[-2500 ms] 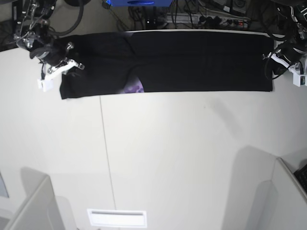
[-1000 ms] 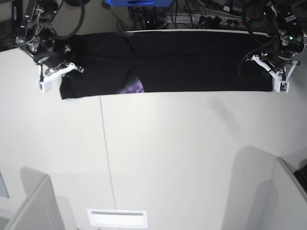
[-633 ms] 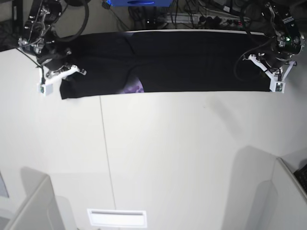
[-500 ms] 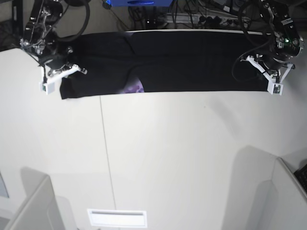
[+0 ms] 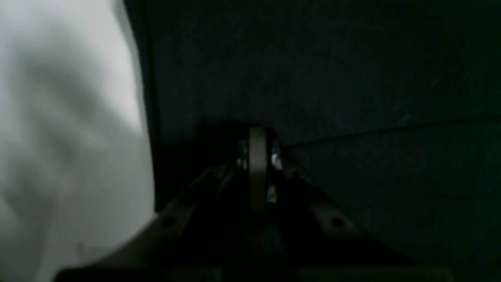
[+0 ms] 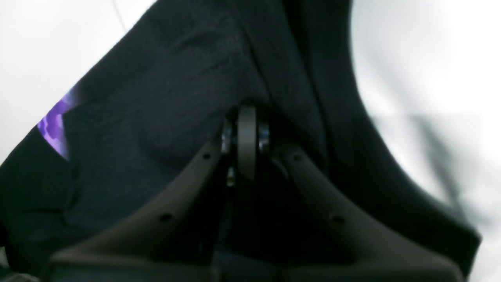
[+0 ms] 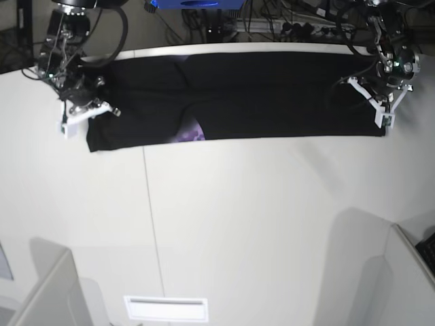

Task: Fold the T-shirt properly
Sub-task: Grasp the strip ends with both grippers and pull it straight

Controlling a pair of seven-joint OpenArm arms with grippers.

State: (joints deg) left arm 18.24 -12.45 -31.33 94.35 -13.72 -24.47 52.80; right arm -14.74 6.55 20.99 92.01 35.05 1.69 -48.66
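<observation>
white table (image 7: 224, 224) under t-shirt (image 7: 272, 88), cables (image 7: 272, 20) behind

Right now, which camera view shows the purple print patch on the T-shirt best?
The right wrist view: the purple print shows large, peeking from under a black fold of the T-shirt. The base view shows it only as a small spot on the shirt's near edge. The left wrist view shows only plain black cloth, no print.

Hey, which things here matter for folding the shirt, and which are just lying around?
Part of the job:
- T-shirt, folded into a long black strip, purple print peeking out
- left gripper at one end
- right gripper at the other end

Just lying about:
- cables behind the table
- blue box
</observation>
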